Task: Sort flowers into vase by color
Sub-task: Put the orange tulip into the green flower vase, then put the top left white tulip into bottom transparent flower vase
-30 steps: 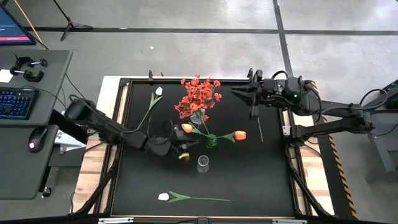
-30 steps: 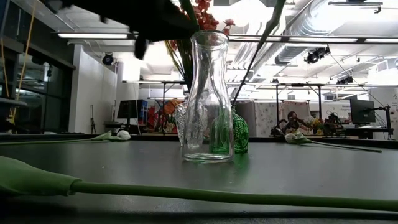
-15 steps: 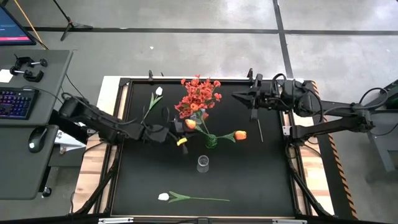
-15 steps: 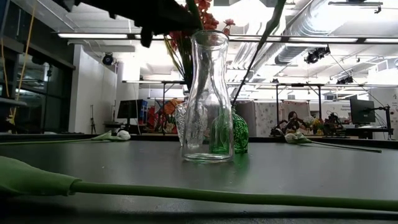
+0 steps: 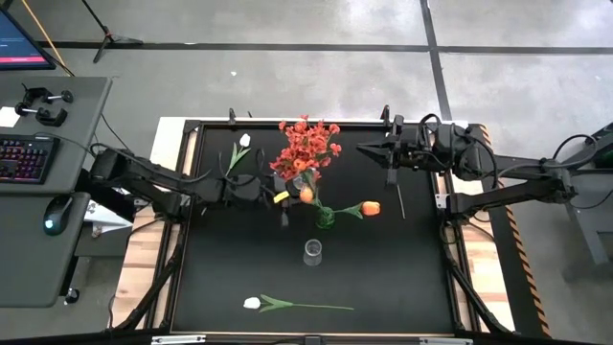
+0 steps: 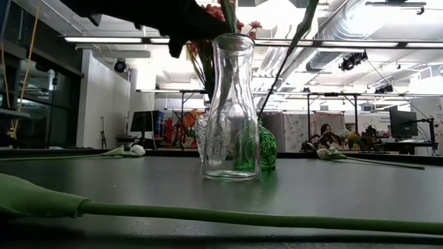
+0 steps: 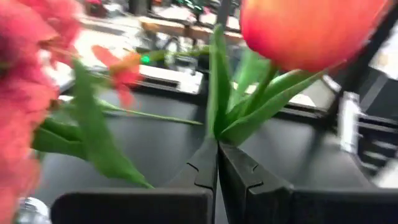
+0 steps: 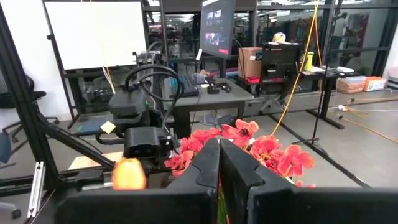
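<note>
Two arms are showing from above: the left gripper (image 5: 283, 198) is holding an orange tulip (image 5: 306, 195) beside the green vase (image 5: 325, 218). Up close, its fingers (image 7: 205, 168) are squeezing the stalk. It should be lowering slowly. The right gripper (image 8: 219, 163) is waiting, pressed together.

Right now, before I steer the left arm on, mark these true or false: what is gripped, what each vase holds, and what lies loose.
1. The left gripper is shut on the green stem of an orange tulip. True.
2. The clear glass vase standing alone holds a white tulip. False: it is empty.
3. Two white tulips lie flat on the black table. True.
4. The green glass vase is empty. False: a second orange tulip leans out of it.
</note>
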Robot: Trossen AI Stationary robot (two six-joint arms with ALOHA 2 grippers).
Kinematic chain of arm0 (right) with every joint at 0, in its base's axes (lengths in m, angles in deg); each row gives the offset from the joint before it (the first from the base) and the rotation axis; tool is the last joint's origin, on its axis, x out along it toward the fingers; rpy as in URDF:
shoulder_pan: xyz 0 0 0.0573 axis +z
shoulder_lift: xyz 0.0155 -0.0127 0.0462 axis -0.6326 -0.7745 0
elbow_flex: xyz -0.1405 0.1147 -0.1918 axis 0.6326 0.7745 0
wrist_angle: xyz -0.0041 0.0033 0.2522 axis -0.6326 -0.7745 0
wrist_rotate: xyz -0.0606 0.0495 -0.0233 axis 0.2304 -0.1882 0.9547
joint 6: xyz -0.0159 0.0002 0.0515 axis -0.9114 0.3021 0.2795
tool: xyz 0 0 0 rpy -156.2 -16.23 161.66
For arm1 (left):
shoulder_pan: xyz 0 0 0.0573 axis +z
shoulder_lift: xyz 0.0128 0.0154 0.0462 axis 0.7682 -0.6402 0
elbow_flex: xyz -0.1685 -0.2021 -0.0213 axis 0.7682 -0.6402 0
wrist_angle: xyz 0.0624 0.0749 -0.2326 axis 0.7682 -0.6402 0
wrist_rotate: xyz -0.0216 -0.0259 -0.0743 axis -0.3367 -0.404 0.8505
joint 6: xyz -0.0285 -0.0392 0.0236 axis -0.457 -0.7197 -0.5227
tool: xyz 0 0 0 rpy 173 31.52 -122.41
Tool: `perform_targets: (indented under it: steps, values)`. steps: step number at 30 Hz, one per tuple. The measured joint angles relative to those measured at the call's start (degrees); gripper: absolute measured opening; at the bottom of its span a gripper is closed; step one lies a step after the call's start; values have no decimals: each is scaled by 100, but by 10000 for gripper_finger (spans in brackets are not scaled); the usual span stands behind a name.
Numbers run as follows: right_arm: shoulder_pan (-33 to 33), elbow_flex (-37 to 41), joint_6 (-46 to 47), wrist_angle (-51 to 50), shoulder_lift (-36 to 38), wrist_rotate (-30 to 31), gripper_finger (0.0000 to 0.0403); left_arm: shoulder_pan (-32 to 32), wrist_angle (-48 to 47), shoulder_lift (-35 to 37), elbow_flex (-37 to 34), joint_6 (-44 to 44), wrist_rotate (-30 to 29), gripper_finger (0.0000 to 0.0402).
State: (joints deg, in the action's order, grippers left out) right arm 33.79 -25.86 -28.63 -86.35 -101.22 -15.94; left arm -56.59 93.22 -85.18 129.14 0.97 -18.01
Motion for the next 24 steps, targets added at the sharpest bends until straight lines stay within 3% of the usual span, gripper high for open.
perform_targets:
  steps: [3,6,11,14,16,19,24]
  values:
    - [0,1,-11,1,15,0,0,-132,-577,374,2,-197,317,0]
    - [0,4,-68,3,58,0,0,-359,-1865,942,2,-386,269,0]
    - [-10,4,-156,0,115,2,0,-734,-3938,2089,2,-1234,-780,0]
    - [-11,4,-130,1,120,2,0,-778,-4967,2640,2,-2172,-1526,0]
    - [-11,4,-130,1,120,2,0,-542,-5571,2900,2,-2929,-1607,0]
    - [-12,4,-130,0,120,2,0,195,-6615,3003,2,-3651,-1191,0]
    - [-11,4,-129,-42,118,2,0,1946,-8158,2517,2,-3455,-317,0]
